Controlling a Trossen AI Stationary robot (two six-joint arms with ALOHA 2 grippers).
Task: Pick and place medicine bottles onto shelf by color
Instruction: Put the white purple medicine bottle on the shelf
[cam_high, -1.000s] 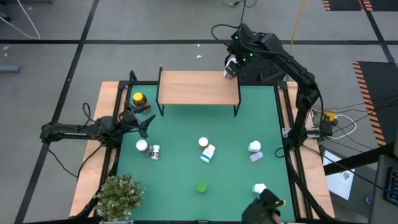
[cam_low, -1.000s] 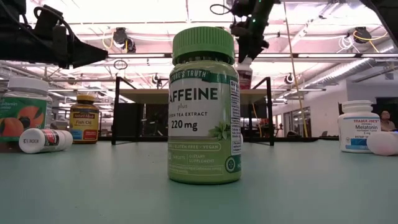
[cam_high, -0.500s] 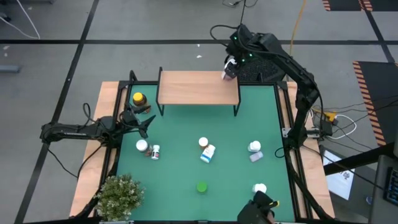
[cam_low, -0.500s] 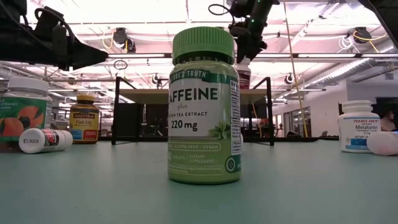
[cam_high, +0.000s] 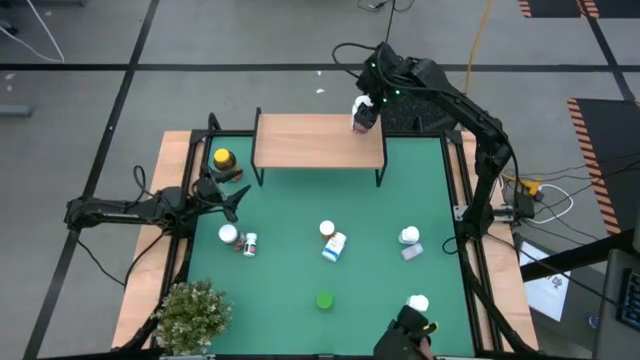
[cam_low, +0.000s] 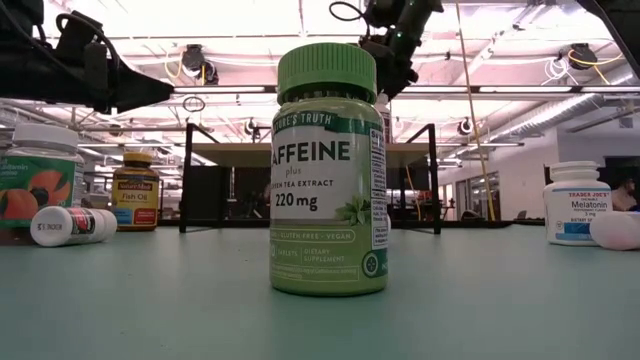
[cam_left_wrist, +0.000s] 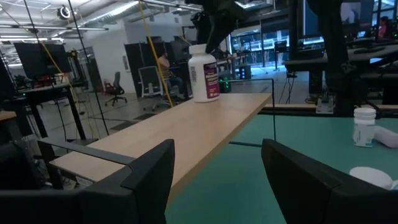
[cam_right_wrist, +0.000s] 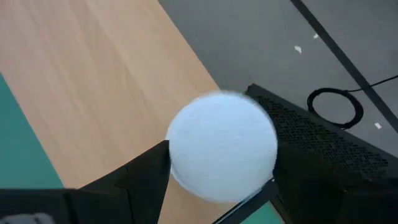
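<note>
My right gripper is shut on a white bottle with a dark red label, upright over the far right corner of the light-wood shelf. My left gripper is open and empty over the mat's left side, next to the amber yellow-capped bottle. The green bottle stands near the front. White bottles and a blue-white one are spread over the mat. My right gripper pinches the bottle's white cap between its two fingers, coming from above and pointing down. The bottle hangs upright below the fingers. Its base is at the shelf board; I cannot tell whether it touches.
A leafy potted plant stands at the near left corner. A small white bottle lies on its side at the left. The wooden frame borders the green mat. The shelf board left of the held bottle is bare.
My right gripper has carried the white bottle a little toward the table's left edge, along the shelf's right end. The bottle stays upright in the hold.
</note>
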